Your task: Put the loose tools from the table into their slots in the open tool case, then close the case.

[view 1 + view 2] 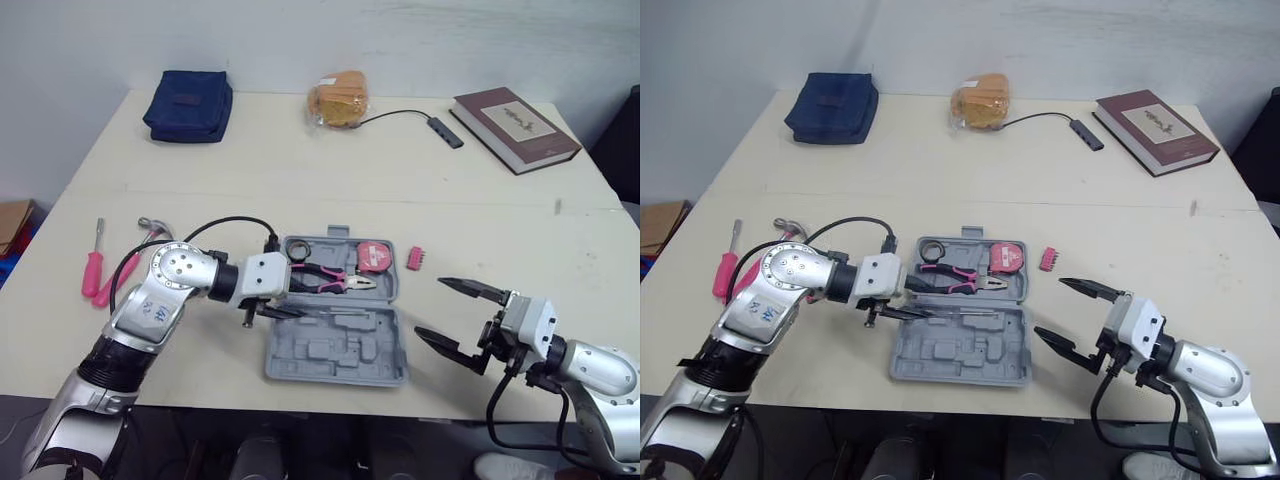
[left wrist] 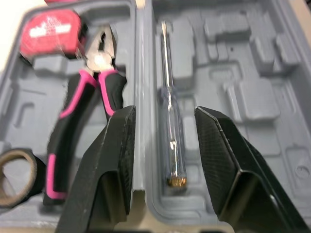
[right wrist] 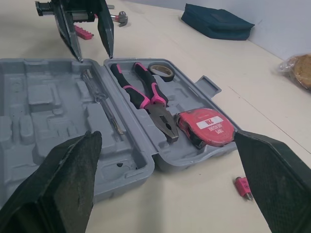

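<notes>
The grey tool case (image 1: pixel 330 352) lies open near the table's front edge. Its far half holds pink-handled pliers (image 1: pixel 325 280), a red tape measure (image 1: pixel 374 256) and a tape roll (image 1: pixel 300 247). A clear-handled screwdriver (image 2: pixel 170 121) lies in the near half by the hinge. My left gripper (image 1: pixel 275 305) is closing at the case's left end, one finger on each side of that screwdriver, not touching it. My right gripper (image 1: pixel 430 307) is wide open just right of the case, holding nothing. Left of the case lie a pink screwdriver (image 1: pixel 92 270) and a hammer (image 1: pixel 152 228). A pink bit holder (image 1: pixel 414 258) lies to its right.
Along the table's far side sit a blue pouch (image 1: pixel 188 105), a bagged bread roll (image 1: pixel 338 100), a cabled USB hub (image 1: pixel 445 131) and a brown book (image 1: pixel 514 128). The table's front edge runs just below the case.
</notes>
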